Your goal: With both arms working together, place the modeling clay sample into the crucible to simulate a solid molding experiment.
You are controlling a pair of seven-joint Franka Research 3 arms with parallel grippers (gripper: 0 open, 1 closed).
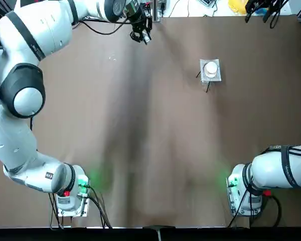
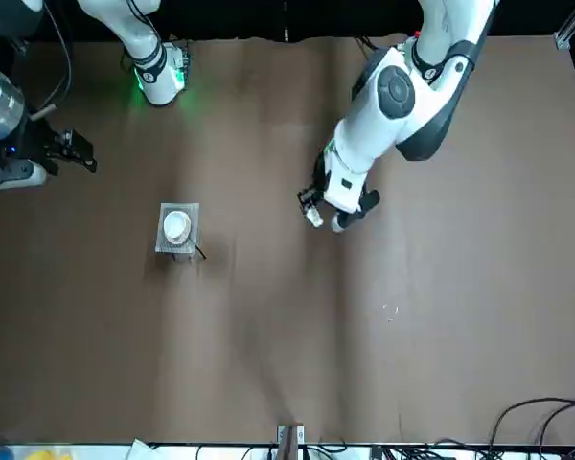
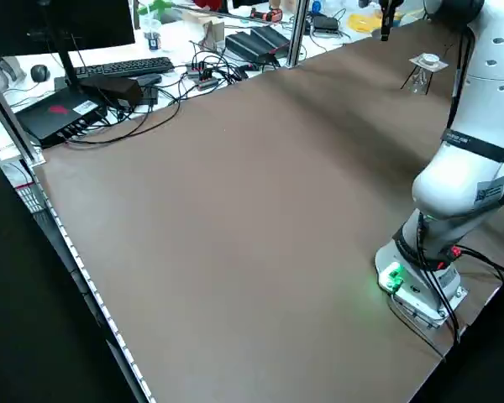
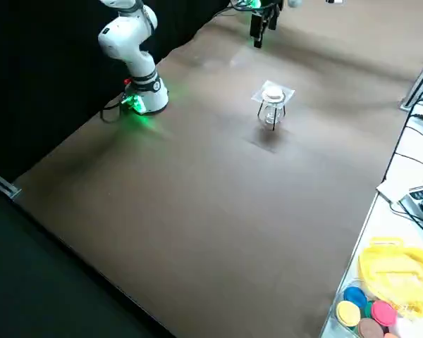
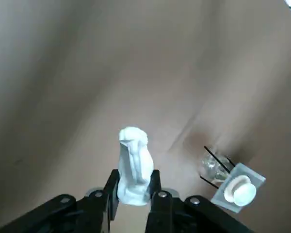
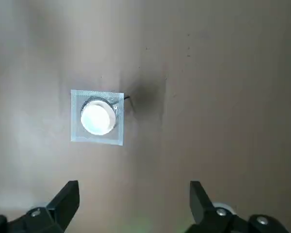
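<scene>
Modeling clay is hanging over the table between the clamped fingertips of the left gripper, to the left of the tripod-mounted mesh pad. Its slim, off-white lump is looking light and soft, probably slightly tacky; extra squeezing would be risking dents or clay sticking to the pads. The current grip is taking the upper part, leaving the rounded lower end exposed, which is probably favoring a gentle, centered release. On the pad, the ceramic crucible is apparently wearing its domed lid, hard, smooth and likely brittle. The right gripper is in motion to the right of the stand, its fingers spreading wide apart; lifting the lid would be calling for a light, level hold around its rim.
</scene>
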